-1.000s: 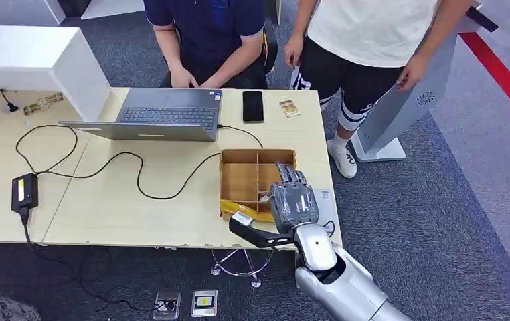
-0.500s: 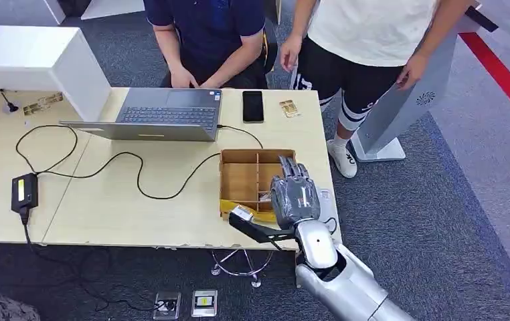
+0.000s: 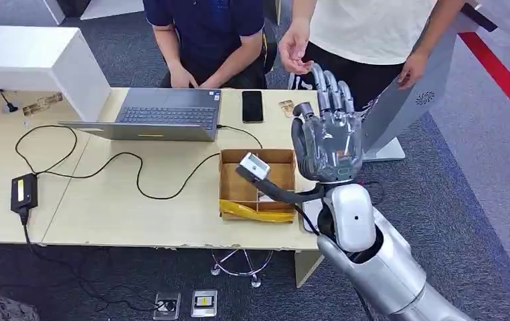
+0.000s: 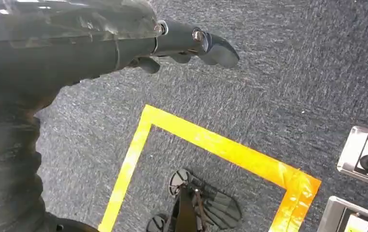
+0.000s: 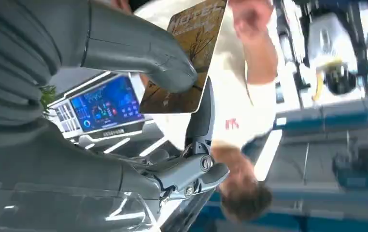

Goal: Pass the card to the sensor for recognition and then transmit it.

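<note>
Right hand [image 3: 326, 144] raised above the table edge, back toward the head camera, fingers [image 3: 329, 90] pointing up and away, thumb [image 3: 276, 187] stretched out to its left. Hotel key card [image 5: 184, 58] pinned by the thumb [image 5: 138, 48] against a finger in the right wrist view, picture side facing the camera, upper part sticking out past the thumb tip. Just below and left of the hand: compartmented cardboard box [image 3: 235, 180] with a yellow strip along its near wall. Beyond the box, left of the fingers: black phone [image 3: 253, 105] lying flat, a second small card [image 3: 289, 108] beside it, open laptop [image 3: 165, 115] further left. Just past the fingertips: a person's open palm [image 3: 294, 52], close but apart. To the right of the hand: grey kiosk stand [image 3: 406, 100].

Left hand [image 4: 172, 46] hanging over grey carpet [image 4: 293, 58] marked with yellow tape [image 4: 220, 145], fingers loosely extended, holding nothing.
</note>
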{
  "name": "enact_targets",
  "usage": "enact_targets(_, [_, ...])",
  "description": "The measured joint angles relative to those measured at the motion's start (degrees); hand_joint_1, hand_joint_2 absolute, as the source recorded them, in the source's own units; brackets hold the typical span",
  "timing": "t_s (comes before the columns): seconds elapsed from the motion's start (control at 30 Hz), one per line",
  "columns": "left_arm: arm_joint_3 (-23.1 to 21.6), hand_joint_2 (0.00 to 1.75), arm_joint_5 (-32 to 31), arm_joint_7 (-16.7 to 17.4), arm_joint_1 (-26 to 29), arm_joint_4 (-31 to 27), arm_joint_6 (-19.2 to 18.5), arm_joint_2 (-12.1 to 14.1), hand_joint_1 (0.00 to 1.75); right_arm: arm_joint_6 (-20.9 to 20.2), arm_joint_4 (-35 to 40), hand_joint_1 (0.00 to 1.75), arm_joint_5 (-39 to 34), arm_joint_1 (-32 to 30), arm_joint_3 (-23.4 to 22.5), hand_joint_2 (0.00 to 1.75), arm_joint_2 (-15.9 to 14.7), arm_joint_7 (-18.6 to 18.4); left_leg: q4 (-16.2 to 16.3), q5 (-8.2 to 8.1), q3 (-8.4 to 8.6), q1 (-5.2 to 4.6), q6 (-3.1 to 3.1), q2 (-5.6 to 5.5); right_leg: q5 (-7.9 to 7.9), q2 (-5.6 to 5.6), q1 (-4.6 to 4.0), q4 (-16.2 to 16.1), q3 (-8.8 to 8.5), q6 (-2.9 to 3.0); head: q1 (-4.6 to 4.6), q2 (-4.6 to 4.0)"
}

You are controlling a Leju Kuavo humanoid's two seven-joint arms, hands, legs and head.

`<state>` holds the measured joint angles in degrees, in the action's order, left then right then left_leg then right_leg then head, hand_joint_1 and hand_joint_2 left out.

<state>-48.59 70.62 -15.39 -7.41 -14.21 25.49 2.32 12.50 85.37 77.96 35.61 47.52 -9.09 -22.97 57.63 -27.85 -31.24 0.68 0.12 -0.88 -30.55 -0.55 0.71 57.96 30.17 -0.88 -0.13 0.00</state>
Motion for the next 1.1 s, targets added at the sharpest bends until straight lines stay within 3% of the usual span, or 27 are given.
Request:
enact_targets(0.3, [0.0, 1.75, -1.2, 0.5, -0.9, 0.0, 0.2, -0.2, 0.00, 3.3, 1.3, 1.75, -2.2, 4.4, -1.1, 1.75, -0.2, 0.8, 0.0, 0.00, -0.03, 0.00, 0.00, -0.01, 0.01, 0.01, -0.01, 0.0, -0.02, 0.01, 0.00, 0.00])
enact_targets(0.53, [-0.4, 1.75, -1.6, 0.9, -2.1, 0.0, 0.2, -0.5, 0.00, 6.1, -13.4, 1.75, -4.0, 12.7, -0.5, 1.75, 2.5, 1.3, 0.0, 0.04, -0.06, 0.00, 0.00, -0.03, 0.04, 0.05, -0.01, 0.0, -0.03, 0.03, 0.00, 0.00])
enact_targets(0.77, [-0.4, 1.75, -0.3, 0.3, -2.2, 0.0, 0.2, -0.8, 0.00, 6.1, -29.4, 1.75, -5.7, 19.9, 0.5, 1.75, 5.9, 0.9, 0.0, 0.04, -0.08, 0.00, -0.01, -0.10, 0.04, 0.12, -0.01, 0.0, -0.02, 0.03, 0.02, 0.00])
enact_targets(1.0, [-0.4, 1.75, 0.1, 0.2, -2.0, 0.0, 0.3, -0.9, 0.00, 4.4, -39.3, 1.75, -6.2, 23.4, 1.6, 1.75, 7.1, -0.7, 0.0, 0.04, -0.08, -0.01, -0.01, -0.12, 0.04, 0.13, 0.00, 0.0, -0.01, 0.03, 0.04, -0.02])
enact_targets(1.03, [-0.4, 1.75, 0.3, 0.2, -1.9, 0.0, 0.3, -0.9, 0.00, 4.2, -40.6, 0.00, -6.3, 23.6, 1.8, 1.75, 7.1, -1.0, 0.0, 0.05, -0.08, -0.01, 0.00, -0.14, 0.04, 0.15, 0.00, 0.0, -0.01, 0.03, 0.02, 0.00])
enact_targets(1.1, [-0.4, 1.75, 0.5, 0.0, -1.6, 0.0, 0.3, -0.9, 0.00, 3.8, -41.9, 0.00, -6.3, 23.7, 2.1, 1.75, 7.1, -1.3, 0.0, 0.05, -0.08, -0.01, 0.00, -0.13, 0.04, 0.14, 0.01, 0.0, -0.01, 0.03, 0.02, 0.00])
